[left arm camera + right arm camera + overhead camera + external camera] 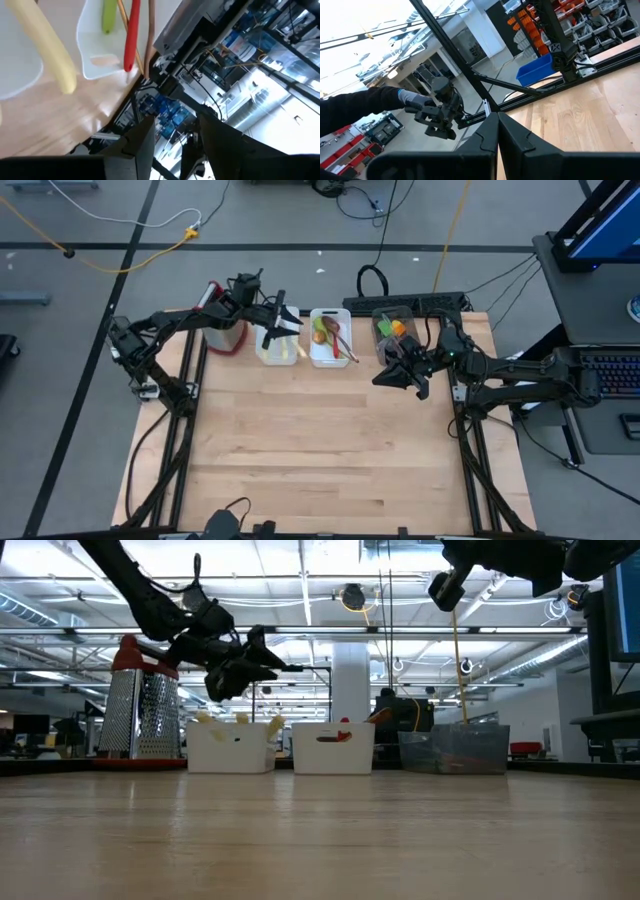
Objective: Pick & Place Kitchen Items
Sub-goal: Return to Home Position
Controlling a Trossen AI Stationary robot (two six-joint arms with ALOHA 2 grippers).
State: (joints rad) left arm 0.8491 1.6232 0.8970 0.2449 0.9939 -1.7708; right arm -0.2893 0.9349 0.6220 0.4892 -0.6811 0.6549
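Fingers of the left gripper [176, 131] stand parted and empty, and we see them hanging in the air over the left white bin [278, 358]. Below those jaws a yellow knife [50, 45] lies in that bin. Just past the jaws on one side sits the middle white bin [328, 362], holding a green utensil [109, 15], a red utensil [131, 35] and a wooden handle [150, 30]. On the other side, just beside the left bin, stands the box grater [222, 335], and the left arm reaches across above it. Well apart from those jaws, the right gripper [497, 119] has its fingers pressed together on nothing and hovers above the wooden table [320, 450]. To the side of the right jaws, toward the table's far edge, lies the grey tray [378, 315] with orange and green utensils [392, 328] in it; we cannot tell what kinds they are.
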